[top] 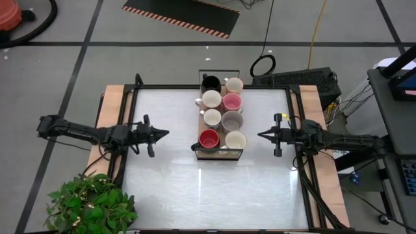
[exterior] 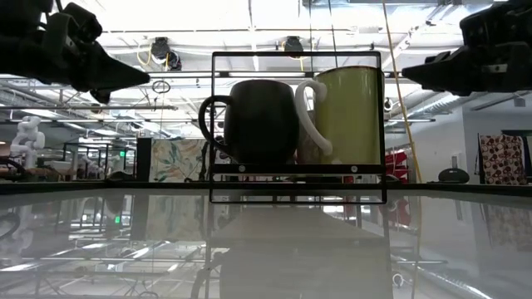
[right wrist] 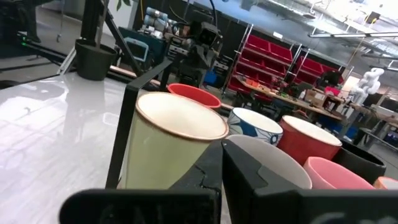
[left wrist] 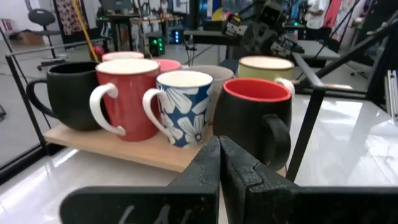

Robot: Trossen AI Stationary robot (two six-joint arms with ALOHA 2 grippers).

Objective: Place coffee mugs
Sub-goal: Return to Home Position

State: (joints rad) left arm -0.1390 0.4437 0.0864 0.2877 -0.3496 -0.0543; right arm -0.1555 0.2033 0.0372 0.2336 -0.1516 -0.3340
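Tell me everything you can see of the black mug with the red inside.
The black mug with the red inside looks like matte ceramic: round-bellied, black loop handle, red lining. It stands upright and empty on the wooden tray, at its front corner on the left arm's side, beside the pale green mug, the blue flowered mug close behind.

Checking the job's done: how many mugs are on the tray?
8, all on the tray. Left arm's side: black, red, floral, red-lined black. Right arm's side: cream, pink, grey, pale green. None looks hidden.
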